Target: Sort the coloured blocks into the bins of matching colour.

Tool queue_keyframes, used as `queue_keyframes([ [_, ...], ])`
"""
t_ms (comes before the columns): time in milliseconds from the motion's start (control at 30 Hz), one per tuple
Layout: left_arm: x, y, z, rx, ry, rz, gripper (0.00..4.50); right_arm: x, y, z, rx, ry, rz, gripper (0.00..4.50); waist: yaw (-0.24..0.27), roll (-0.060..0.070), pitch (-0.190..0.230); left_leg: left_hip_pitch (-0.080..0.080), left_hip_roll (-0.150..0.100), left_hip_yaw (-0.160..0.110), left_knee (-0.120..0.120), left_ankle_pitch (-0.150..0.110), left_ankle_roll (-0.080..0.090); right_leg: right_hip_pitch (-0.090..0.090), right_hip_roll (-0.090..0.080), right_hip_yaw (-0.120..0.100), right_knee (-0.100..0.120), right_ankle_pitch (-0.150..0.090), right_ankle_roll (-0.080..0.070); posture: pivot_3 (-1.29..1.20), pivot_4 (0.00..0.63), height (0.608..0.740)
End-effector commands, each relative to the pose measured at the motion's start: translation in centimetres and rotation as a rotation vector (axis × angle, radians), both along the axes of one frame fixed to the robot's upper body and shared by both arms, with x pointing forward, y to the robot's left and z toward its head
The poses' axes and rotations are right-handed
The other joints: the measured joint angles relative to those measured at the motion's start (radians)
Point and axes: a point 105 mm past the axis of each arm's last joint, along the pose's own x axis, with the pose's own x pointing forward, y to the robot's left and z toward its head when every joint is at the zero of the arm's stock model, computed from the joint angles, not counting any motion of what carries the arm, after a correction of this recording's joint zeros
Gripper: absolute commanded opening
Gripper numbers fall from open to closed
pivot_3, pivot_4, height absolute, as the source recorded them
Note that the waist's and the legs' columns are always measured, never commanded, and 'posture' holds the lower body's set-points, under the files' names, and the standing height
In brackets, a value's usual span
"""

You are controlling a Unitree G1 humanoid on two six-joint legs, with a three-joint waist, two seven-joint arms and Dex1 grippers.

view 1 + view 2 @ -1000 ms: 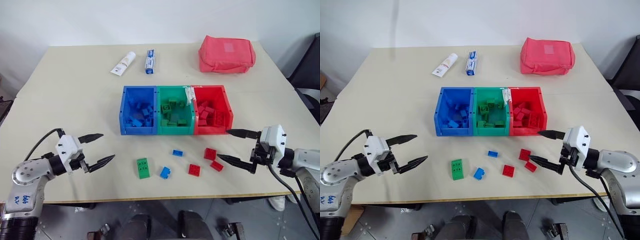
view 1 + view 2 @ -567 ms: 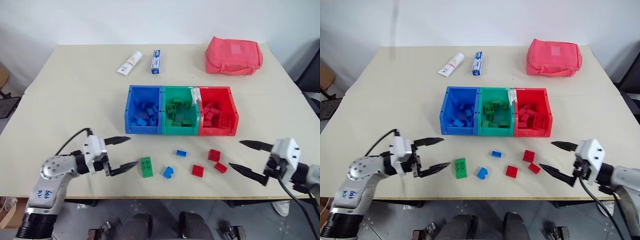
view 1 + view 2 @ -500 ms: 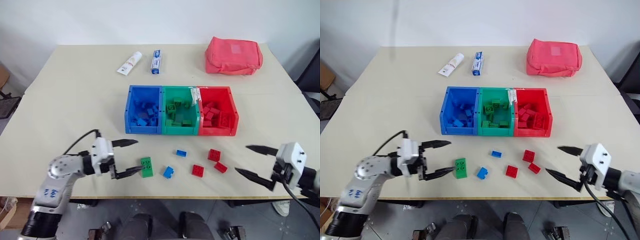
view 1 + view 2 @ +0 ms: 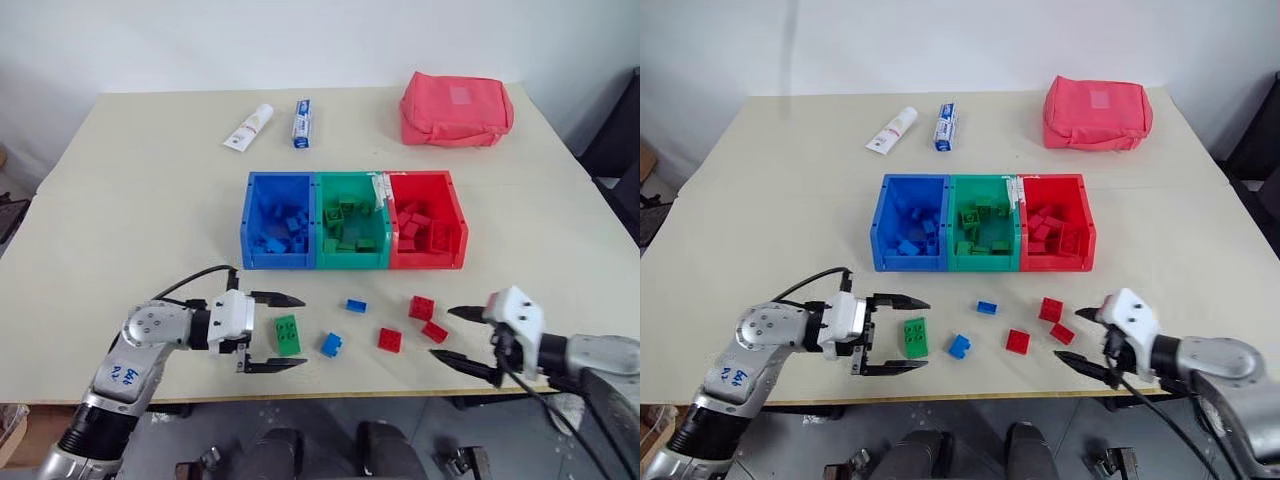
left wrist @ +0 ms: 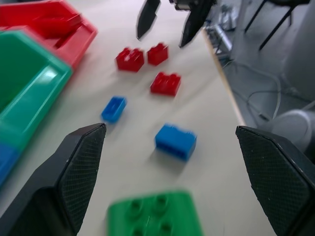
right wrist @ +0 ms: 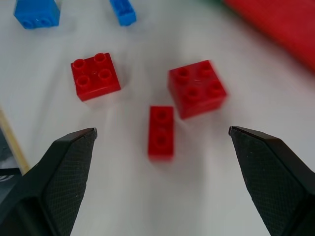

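Left eye view: the left gripper (image 4: 283,331) has its fingers spread wide either side of the green block (image 4: 287,334) on the counter (image 4: 130,220); the right gripper (image 4: 452,336), fingers also apart and empty, sits just beside the small red brick (image 4: 434,331). Left wrist view: a blue block (image 5: 175,141) lies beyond the green one. Right wrist view: the small red brick lies between the open fingers (image 6: 59,167), the two larger red blocks beyond the tips.

Glossy plastic bins (image 4: 351,263) and studded plastic blocks (image 4: 287,334) on a matt table (image 4: 150,210); cloth pouch (image 4: 455,108).
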Motion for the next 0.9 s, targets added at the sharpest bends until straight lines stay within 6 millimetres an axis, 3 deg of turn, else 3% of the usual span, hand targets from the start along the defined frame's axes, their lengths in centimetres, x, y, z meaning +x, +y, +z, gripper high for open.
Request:
queue_keyframes([
  [33, -0.7, 0.4, 0.6, 0.007, -0.034, -0.02, 4.5, 0.2, 0.5, -1.1, -0.037, 0.014, 0.0, 4.11, 0.006, 0.0, 0.0, 0.0, 0.0, 0.0, 0.0, 0.0, 0.0, 0.0, 0.0, 0.0, 0.0, 0.0, 0.0, 0.0, 0.15, 0.74],
  [100, -0.9, 0.4, 0.6, 0.003, -0.035, -0.022, 4.5, 0.5, 0.6, -1.7, -0.052, 0.019, -0.005, 3.64, 0.008, -0.001, 0.0, 0.0, 0.0, 0.0, 0.0, 0.0, 0.0, 0.001, 0.0, 0.0, -0.001, 0.0, 0.0, 0.0, 0.15, 0.74],
  [233, -0.9, 0.1, 0.8, -0.024, -0.041, -0.003, 4.5, 0.8, 1.6, -1.6, -0.037, 0.003, 0.007, 2.22, 0.006, -0.001, -0.001, 0.001, 0.0, 0.0, 0.001, 0.0, 0.0, 0.002, 0.0, 0.0, -0.001, 0.0, 0.0, 0.0, 0.15, 0.74],
  [400, -0.5, -0.5, 1.3, -0.099, -0.036, 0.045, 4.5, 1.2, 0.1, -0.6, -0.056, -0.027, -0.035, 0.58, 0.008, -0.001, -0.001, 0.001, 0.0, 0.0, 0.001, 0.0, 0.0, 0.002, 0.0, 0.0, 0.0, 0.0, 0.0, 0.0, 0.15, 0.74],
  [567, 0.4, -0.9, 2.8, -0.257, -0.002, 0.172, 4.5, 2.3, 0.0, 3.6, 0.094, -0.091, -0.044, 0.58, 0.01, -0.001, 0.0, 0.0, -0.001, 0.0, 0.001, 0.0, 0.001, 0.001, -0.001, 0.0, 0.0, 0.001, 0.001, 0.0, 0.15, 0.74],
  [633, 1.1, -0.6, 3.3, -0.303, -0.005, 0.259, 4.5, 4.6, 0.1, 6.9, 0.195, -0.167, -0.098, 0.58, 0.005, -0.002, 0.0, 0.001, -0.001, 0.001, 0.002, 0.0, 0.001, 0.001, 0.0, 0.0, 0.0, 0.001, 0.001, 0.0, 0.15, 0.74],
  [700, 1.5, -0.3, 3.4, -0.315, -0.011, 0.316, 4.5, 6.0, 0.2, 8.9, 0.256, -0.204, -0.127, 0.58, -0.004, -0.001, 0.0, 0.002, 0.0, 0.002, 0.002, 0.0, 0.0, 0.001, 0.001, 0.0, 0.0, 0.001, 0.001, 0.0, 0.15, 0.74],
  [767, 1.6, 0.4, 3.2, -0.305, -0.016, 0.363, 4.5, 9.6, 0.3, 11.1, 0.265, -0.298, -0.223, 0.58, -0.01, -0.002, 0.0, 0.001, 0.0, 0.002, 0.001, 0.0, 0.0, 0.0, 0.001, -0.001, 0.002, 0.001, 0.001, 0.0, 0.15, 0.74],
  [833, 1.5, 0.8, 3.1, -0.296, -0.019, 0.385, 4.5, 12.4, 0.2, 12.5, 0.265, -0.358, -0.309, 0.58, -0.017, -0.002, 0.0, 0.001, 0.001, 0.002, 0.001, 0.0, -0.001, -0.002, 0.001, 0.0, 0.003, 0.001, 0.0, 0.0, 0.15, 0.74],
  [900, 1.5, 1.0, 3.1, -0.289, -0.023, 0.393, 4.5, 14.4, -0.5, 12.6, 0.257, -0.37, -0.41, 0.58, -0.015, -0.001, 0.0, 0.0, 0.001, 0.002, 0.0, 0.0, -0.001, -0.003, 0.001, -0.001, 0.003, 0.0, 0.0, 0.0, 0.15, 0.74],
])
